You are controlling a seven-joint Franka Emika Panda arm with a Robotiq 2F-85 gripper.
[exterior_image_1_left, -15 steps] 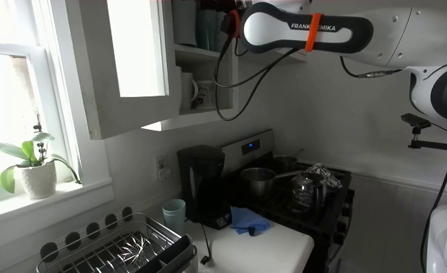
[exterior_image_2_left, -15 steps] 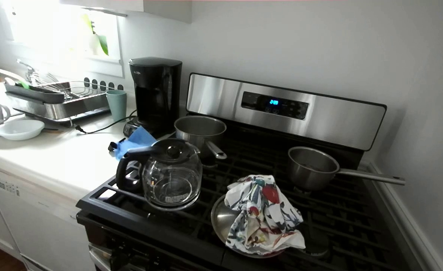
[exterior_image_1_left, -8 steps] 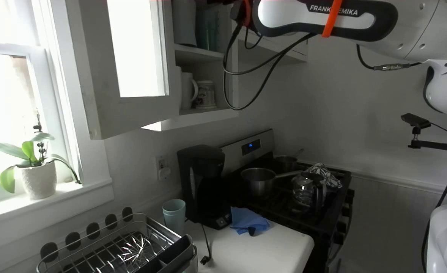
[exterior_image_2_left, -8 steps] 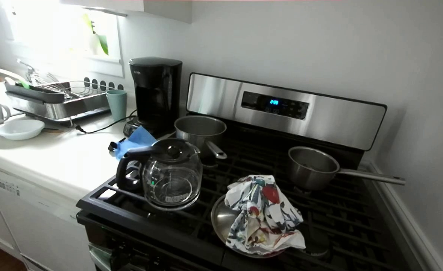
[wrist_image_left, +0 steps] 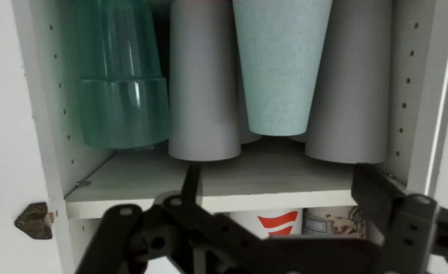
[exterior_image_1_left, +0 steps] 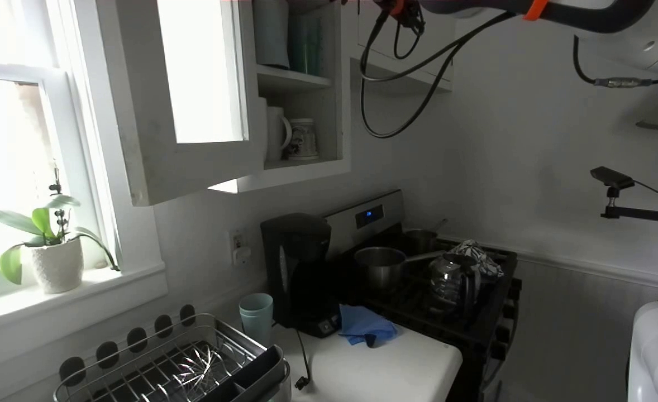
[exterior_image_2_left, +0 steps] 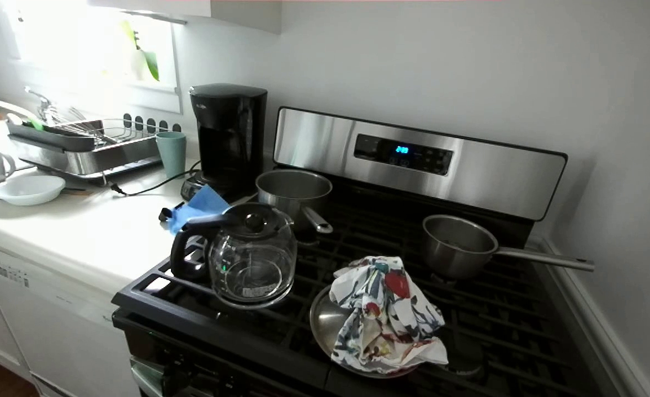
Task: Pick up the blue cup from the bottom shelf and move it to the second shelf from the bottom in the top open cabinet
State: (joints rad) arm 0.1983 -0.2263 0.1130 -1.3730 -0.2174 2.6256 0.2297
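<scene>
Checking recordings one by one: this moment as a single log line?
tool: open, empty | blue-green cup: between grey cups over shelf | base contact: unclear

The stove display (exterior_image_2_left: 404,155) seems to read 2:49; the mug label (wrist_image_left: 316,226) is illegible.

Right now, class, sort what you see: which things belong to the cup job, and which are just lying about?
For the job: gripper, pale blue cup (probably the one meant), second shelf, bottom shelf, cabinet.

Lying about: counter cup, coffee maker, carafe, blue cloth, floral cloth, dish rack, potted plant.
</scene>
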